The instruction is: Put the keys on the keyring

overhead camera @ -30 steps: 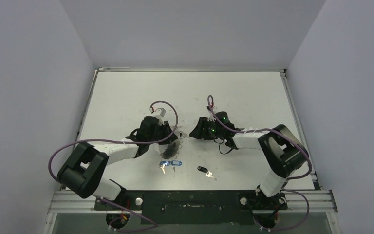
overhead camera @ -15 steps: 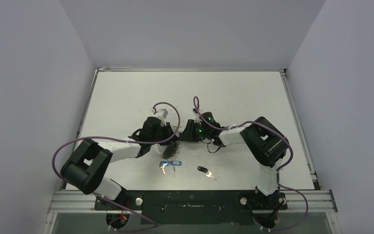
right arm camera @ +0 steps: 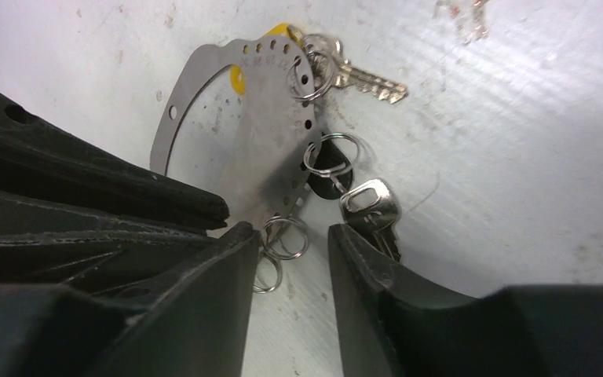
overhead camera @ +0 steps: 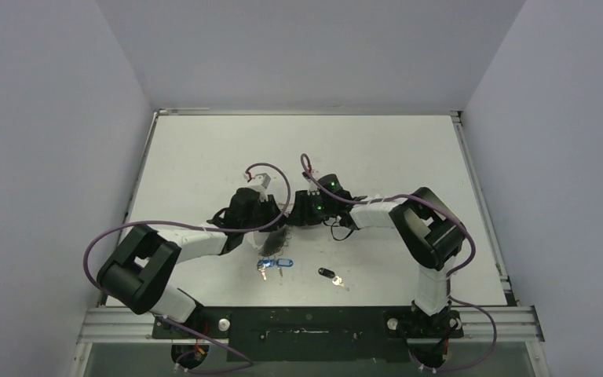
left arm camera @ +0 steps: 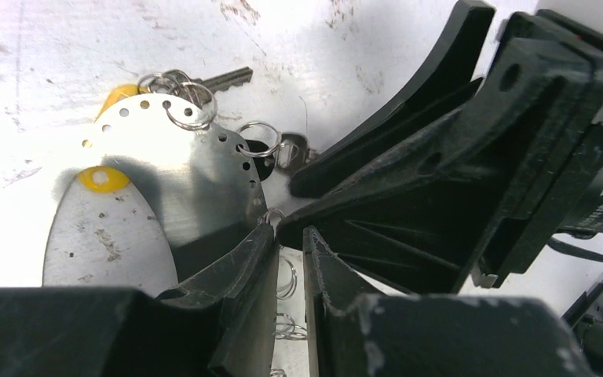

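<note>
The keyring is a flat steel crescent plate [left arm camera: 180,173] with holes round its rim and small split rings; it also shows in the right wrist view [right arm camera: 259,118]. A yellow-headed key [right arm camera: 365,78] and a black-headed key [right arm camera: 331,166] hang from it. My left gripper [left arm camera: 289,232] is nearly shut, its tips a little apart at the plate's edge, and that edge is raised off the table. My right gripper [right arm camera: 292,236] is open, its tips around loose split rings [right arm camera: 284,237] at the plate's rim. A blue-tagged key [overhead camera: 273,264] and a black-headed key [overhead camera: 330,275] lie on the table.
The two grippers meet tip to tip at mid-table, left [overhead camera: 280,218] and right [overhead camera: 298,212]. Purple cables [overhead camera: 271,174] arch over both wrists. The white table [overhead camera: 204,149] is walled on three sides.
My right gripper has moved left across the table until it meets the left gripper at the plate. The left arm has hardly moved. The loose keys lie where they were.
</note>
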